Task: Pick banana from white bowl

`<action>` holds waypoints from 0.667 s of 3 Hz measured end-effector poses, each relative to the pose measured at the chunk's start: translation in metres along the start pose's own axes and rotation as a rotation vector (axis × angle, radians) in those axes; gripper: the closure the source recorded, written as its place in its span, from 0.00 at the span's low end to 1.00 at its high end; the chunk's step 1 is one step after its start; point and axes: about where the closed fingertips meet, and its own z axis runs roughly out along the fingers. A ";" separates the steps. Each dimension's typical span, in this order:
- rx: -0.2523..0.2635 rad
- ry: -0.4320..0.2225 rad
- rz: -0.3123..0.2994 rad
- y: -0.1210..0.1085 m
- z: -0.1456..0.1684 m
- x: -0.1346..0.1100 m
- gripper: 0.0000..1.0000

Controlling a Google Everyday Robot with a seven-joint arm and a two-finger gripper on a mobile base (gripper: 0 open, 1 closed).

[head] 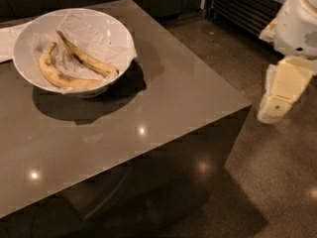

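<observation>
The white bowl (125, 37) stands on the far left part of the dark table, lined with crumpled white paper. Two bananas lie in it. The banana (90, 62), slimmer and straighter with a long thin dark stem, lies diagonally across the middle. A plumper curved banana (59, 78) lies along the near left wall, beside it. My gripper (279, 94), a cream and white arm end, hangs at the far right, beyond the table's right edge and well away from the bowl. It holds nothing I can see.
The dark glossy table (148, 128) has its right corner near the arm. A white sheet (7, 41) lies left of the bowl. A dark appliance with slats (242, 4) stands at the back right. Polished floor lies to the right.
</observation>
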 end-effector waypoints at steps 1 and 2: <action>-0.081 0.030 0.006 -0.034 0.018 -0.048 0.00; -0.053 0.007 0.002 -0.040 0.018 -0.055 0.00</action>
